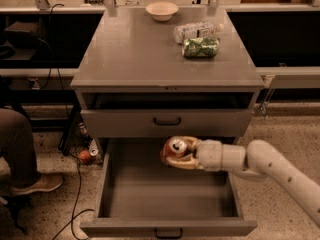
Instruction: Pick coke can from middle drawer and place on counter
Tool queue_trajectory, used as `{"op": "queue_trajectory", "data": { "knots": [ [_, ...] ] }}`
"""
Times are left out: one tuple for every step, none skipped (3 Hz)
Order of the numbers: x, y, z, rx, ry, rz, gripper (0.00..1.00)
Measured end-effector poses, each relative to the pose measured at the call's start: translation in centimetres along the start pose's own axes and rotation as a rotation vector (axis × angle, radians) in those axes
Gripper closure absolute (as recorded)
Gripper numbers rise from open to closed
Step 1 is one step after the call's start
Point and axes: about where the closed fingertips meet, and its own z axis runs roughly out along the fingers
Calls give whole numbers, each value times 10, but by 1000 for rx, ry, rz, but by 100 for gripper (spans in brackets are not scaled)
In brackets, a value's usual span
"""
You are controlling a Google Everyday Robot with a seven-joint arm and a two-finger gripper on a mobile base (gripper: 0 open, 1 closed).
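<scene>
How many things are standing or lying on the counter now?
3: a bowl at the back edge, a plastic bottle lying at the back right, a green can in front of it. None seems hidden. The gripper holds the coke can at the open middle drawer.

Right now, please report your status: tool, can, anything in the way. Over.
Tool shut on coke can, over open middle drawer, near its back. Upper drawer front close above can. Counter holds bowl, bottle, green can, far end.

Matt metal counter [135,54] — smooth plastic gripper [170,152] over matt metal middle drawer [160,196], gripping glossy coke can [176,146].
</scene>
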Motion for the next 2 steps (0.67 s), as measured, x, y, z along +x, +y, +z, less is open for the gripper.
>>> {"op": "queue_trajectory", "data": {
  "knots": [
    [-48,-26,-29,39,53,-65,100],
    [-101,-54,-55,70,89,-140,100]
  ]
}}
